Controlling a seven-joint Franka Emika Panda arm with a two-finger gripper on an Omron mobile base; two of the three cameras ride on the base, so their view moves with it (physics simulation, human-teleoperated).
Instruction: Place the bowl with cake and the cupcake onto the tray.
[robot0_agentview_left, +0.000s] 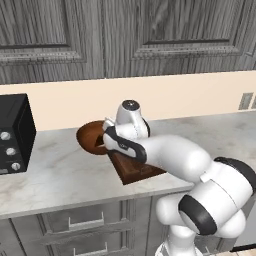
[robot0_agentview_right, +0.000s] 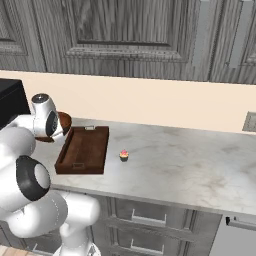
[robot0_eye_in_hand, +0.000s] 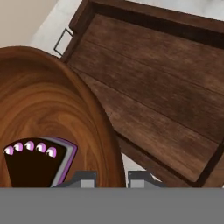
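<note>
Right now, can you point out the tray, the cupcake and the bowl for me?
tray (robot0_agentview_right: 85, 147): right base view, on its bare wooden floor.
cupcake (robot0_agentview_right: 124, 154): right base view, on its pink frosting.
bowl (robot0_eye_in_hand: 48, 105): hand view, on its inner wooden wall above the cake slice.

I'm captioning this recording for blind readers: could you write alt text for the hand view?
Close from above, the gripper, shut on the rim of the brown wooden bowl, holds it beside the dark wooden tray. A dark cake slice with pale pink dots lies in the bowl. The tray's inside is bare; a metal handle shows at its end.
</note>
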